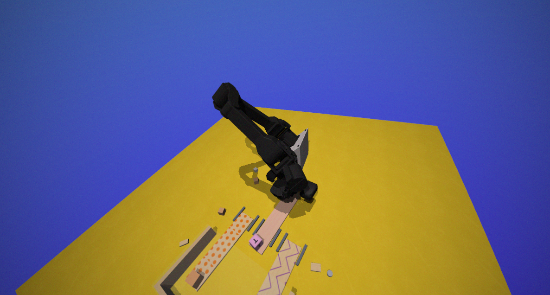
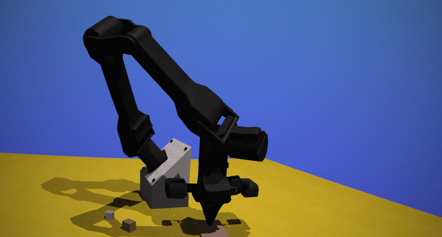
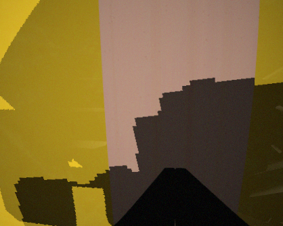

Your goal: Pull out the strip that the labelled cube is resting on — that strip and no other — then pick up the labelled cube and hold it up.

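Note:
The labelled cube [image 1: 255, 241], pink with a dark mark on top, rests near the lower end of the plain pink strip [image 1: 273, 220] [image 2: 216, 231] [image 3: 181, 51] in the top view, beside the short grey rails. The strip runs between the rails towards the arm's base. My gripper [image 2: 210, 224] [image 3: 174, 177] is shut with nothing between its fingers. Its tips point down at the strip's arm-side end and appear to touch its top. In the top view the wrist hides the tips. The cube is outside the exterior view and the wrist view.
An orange-dotted strip [image 1: 223, 247] bearing an orange block [image 1: 193, 278] lies left, beside a long wall [image 1: 188, 255]. A zigzag strip [image 1: 284, 257] lies right. Grey rails [image 1: 275, 238] flank the strips. Small brown [image 1: 256, 181] [image 2: 129, 225] and grey [image 1: 255, 169] [image 2: 109, 214] cubes lie near the arm.

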